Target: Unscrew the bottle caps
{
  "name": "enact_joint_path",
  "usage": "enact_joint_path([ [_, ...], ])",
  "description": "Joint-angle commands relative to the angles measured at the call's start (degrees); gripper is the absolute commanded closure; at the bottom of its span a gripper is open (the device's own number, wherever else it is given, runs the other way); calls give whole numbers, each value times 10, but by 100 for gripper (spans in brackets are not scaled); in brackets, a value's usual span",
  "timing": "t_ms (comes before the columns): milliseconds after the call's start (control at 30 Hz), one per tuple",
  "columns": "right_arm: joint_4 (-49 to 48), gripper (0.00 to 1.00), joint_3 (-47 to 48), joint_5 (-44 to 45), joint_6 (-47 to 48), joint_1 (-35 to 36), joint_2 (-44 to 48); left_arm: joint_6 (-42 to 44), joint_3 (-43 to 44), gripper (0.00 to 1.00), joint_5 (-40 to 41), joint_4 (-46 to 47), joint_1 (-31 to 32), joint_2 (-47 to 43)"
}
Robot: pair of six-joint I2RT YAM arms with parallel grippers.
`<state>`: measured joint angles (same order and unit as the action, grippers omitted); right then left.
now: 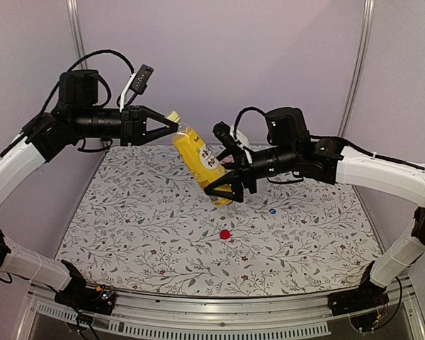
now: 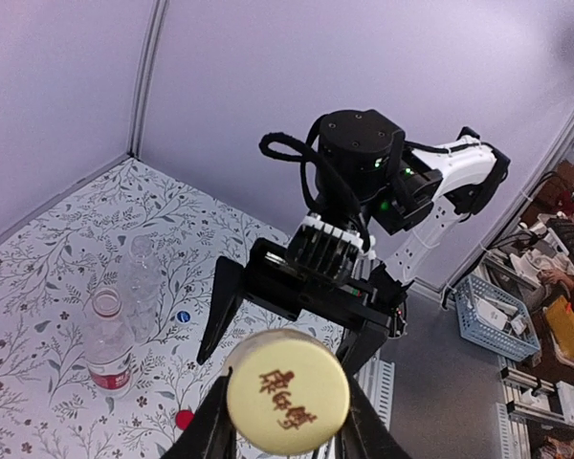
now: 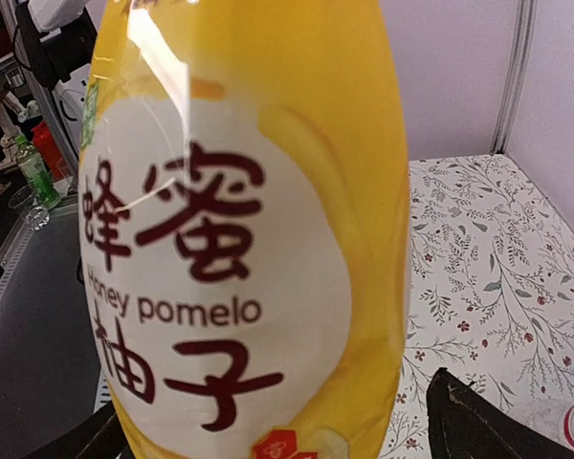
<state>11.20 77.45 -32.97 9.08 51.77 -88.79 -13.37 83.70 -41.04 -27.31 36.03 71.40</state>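
The yellow bottle (image 1: 198, 159) hangs tilted in the air over the table's far middle. My left gripper (image 1: 168, 126) is shut on its yellow cap (image 2: 287, 390), one finger on each side. My right gripper (image 1: 227, 190) is closing round the bottle's lower body. The bottle's label fills the right wrist view (image 3: 239, 239), where my right gripper (image 3: 268, 426) shows only its fingertips (image 3: 469, 421). A red cap (image 1: 225, 234) and a blue-white cap (image 1: 273, 210) lie loose on the cloth. The red-labelled clear bottle (image 2: 107, 344) and the unlabelled clear bottle (image 2: 142, 282) stand uncapped.
The flowered cloth (image 1: 127, 234) covers the table, with grey walls behind and to the sides. In the left wrist view the blue-white cap (image 2: 183, 316) and red cap (image 2: 184, 418) lie just right of the two clear bottles. A metal rail (image 1: 219, 312) runs along the near edge.
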Motion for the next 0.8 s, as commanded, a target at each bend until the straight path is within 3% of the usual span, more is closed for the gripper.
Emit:
enact_joint_path([
  [0,-2,9,16,-15,4,6,-9,-29,-15,100,-23,58,19,14],
  [133,-11,15,15,-20,3,6,-6,-37,-29,100,-26,78,25,20],
  [267,-23,10,11,-34,1,6,-5,-48,-52,100,-26,105,29,16],
  [400,-32,12,0,-26,-4,6,-4,-53,-66,100,-17,123,29,6],
  [667,-49,38,-23,-8,-8,6,12,-54,-91,100,-3,142,29,-13],
  [767,-53,43,-31,-4,-5,6,22,-55,-104,100,4,152,30,-22],
])
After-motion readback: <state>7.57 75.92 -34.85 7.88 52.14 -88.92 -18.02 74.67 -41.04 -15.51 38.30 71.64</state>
